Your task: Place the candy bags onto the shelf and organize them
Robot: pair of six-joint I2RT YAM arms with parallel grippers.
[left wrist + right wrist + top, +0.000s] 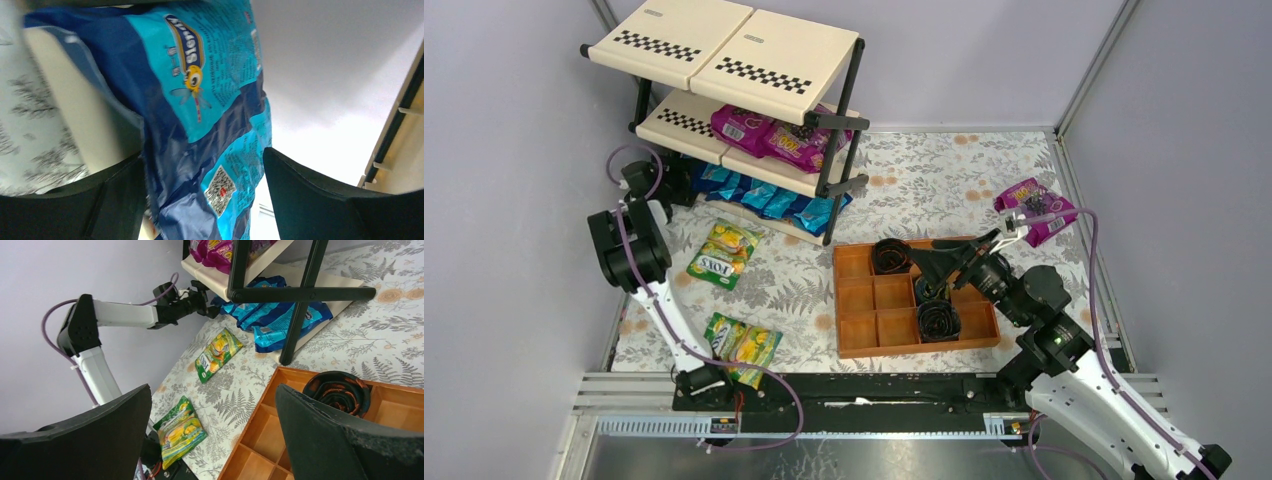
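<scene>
The shelf [724, 50] stands at the back left. Magenta candy bags [779, 135] lie on its middle tier and blue candy bags [764, 195] on its bottom tier. My left gripper [202, 165] is at the bottom tier's left end, open, with a blue bag [200, 75] resting between its spread fingers, clear of the right finger. Two green-yellow bags [724, 252] [742, 345] lie on the table, and a magenta bag [1034, 210] lies at the far right. My right gripper [929, 272] hovers open over the tray, holding nothing.
An orange-brown compartment tray [874, 335] sits centre-right and holds dark coiled rolls [939, 320]. The shelf's black posts [300, 305] stand between the tray and the blue bags. Grey walls close in left, back and right.
</scene>
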